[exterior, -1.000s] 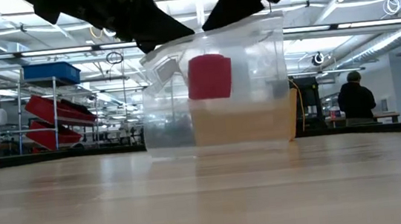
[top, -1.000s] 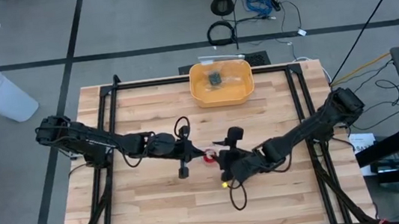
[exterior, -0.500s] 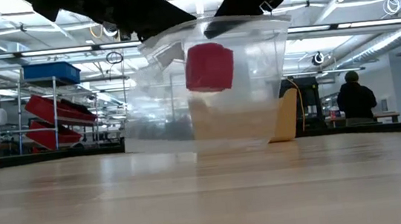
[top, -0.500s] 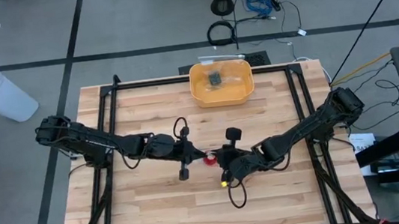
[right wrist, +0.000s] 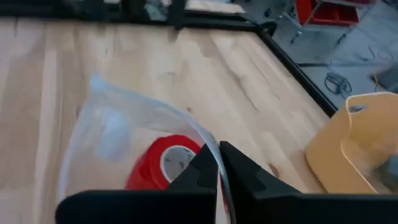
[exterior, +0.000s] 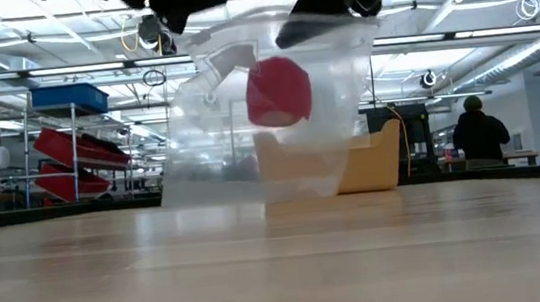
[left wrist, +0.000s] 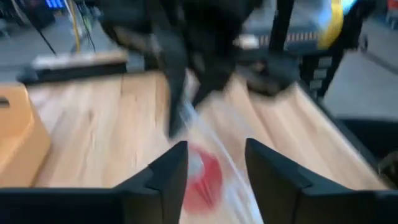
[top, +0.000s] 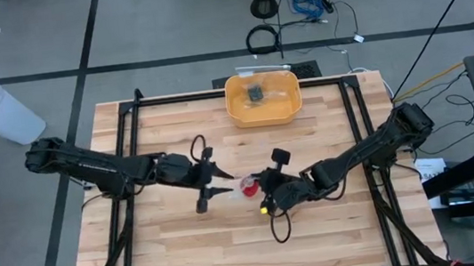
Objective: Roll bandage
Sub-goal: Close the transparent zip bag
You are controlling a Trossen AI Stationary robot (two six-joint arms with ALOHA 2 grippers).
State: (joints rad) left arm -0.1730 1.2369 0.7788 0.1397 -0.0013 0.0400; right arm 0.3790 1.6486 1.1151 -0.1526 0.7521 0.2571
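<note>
Table: wooden table (top: 178, 247); yellow bin (top: 263, 97) at far edge
Bandage: red roll (exterior: 279, 91) inside clear bag (exterior: 250, 153)
Right claw (right wrist: 217, 163): pinched on bag rim
Left claw (left wrist: 214, 163): wide, empty
Risk: one-sided hold; bag may swing, roll tumble out

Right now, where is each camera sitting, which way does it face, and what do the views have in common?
High view: overhead, straight down on the table; both arms show.
Low view: table height, looking level at the clear bag and red bandage; arms enter from above.
Left wrist view: past the left gripper, open, toward the bag.
Right wrist view: past the right gripper, shut on the clear bag's rim.
Shared: all four show the bandage.
</note>
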